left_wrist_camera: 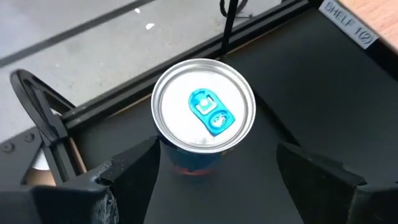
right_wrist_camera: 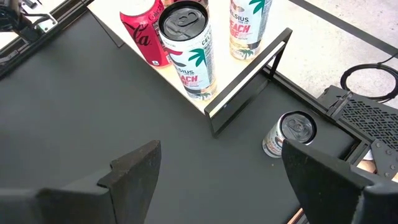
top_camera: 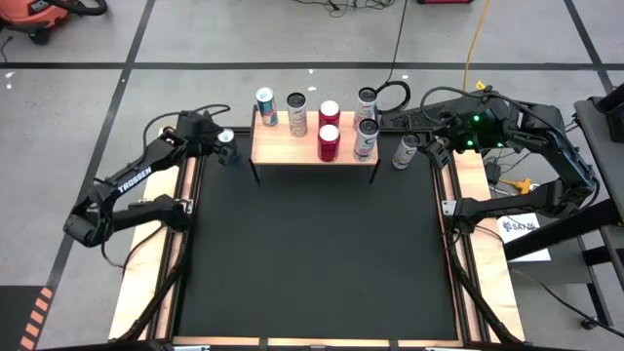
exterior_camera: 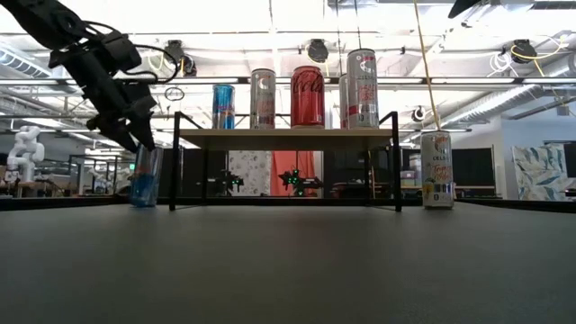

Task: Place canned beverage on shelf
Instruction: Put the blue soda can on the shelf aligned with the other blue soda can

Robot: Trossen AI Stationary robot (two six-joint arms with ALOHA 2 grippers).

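— Left hand [left_wrist_camera: 205, 171] is down over the blue can [left_wrist_camera: 204, 115], fingers spread wide, one on each side of it. From where I stand I can't see either finger touching the metal yet.

— Where's that can sitting?

— On the black bench [top_camera: 312, 253], just off the left end of the shelf [top_camera: 314, 146], near the bench's far left corner. Upright, tab on top.

— How do you think it handles?

— Thin aluminium, smooth and a bit slippery. If it's full it has some weight and stays stiff; if empty it would dent under a hard squeeze. I can't tell which. I'd take it round the upper body, below the rim, with the fingers square across the middle.

— And the arm?

— Left arm reaches in from the left edge, wrist tipped steeply down, so the hand comes at the can from above and slightly behind.

— The other one?

— Right hand [right_wrist_camera: 217, 177] hangs off the shelf's right end, also spread wide and empty, above another can [top_camera: 405, 151] standing on the bench there.

— Room on the shelf?

— Six cans are up there already, mostly along the back. The front left part looks free to me.
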